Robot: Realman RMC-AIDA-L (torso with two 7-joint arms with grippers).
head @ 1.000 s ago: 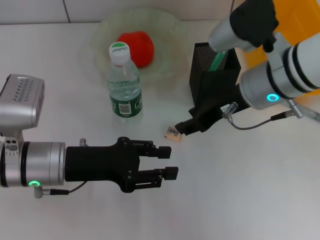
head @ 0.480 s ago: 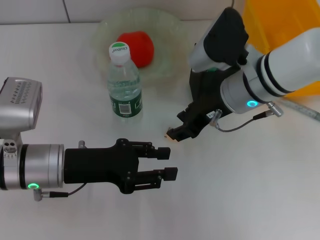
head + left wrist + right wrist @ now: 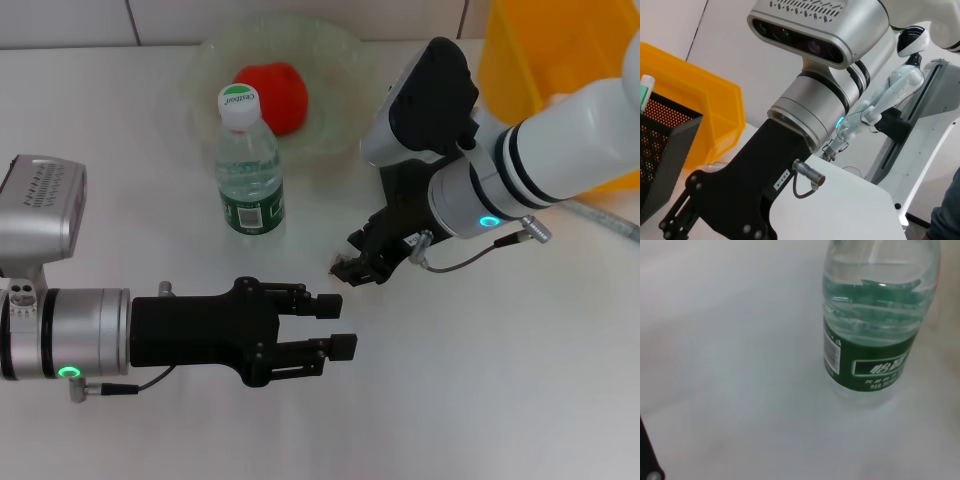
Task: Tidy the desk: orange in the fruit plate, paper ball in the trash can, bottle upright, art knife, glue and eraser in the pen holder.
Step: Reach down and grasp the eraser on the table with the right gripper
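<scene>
Head view shows me on the eraser step: my right gripper point(image 3: 350, 266) is down on the white desk point(image 3: 500, 400) over the tiny tan eraser block point(image 3: 341, 262), just near of the square black mesh pen holder point(image 3: 400, 185). Its fingers have not yet closed on the eraser. Next I'd need a firm pinch, then a lift to the holder; my left gripper point(image 3: 335, 323) idles, fingers apart, holding nothing.

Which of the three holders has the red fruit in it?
The fruit plate, the pale green glass bowl with the wavy rim, holds the orange. The yellow trash can and black mesh pen holder do not.
</scene>
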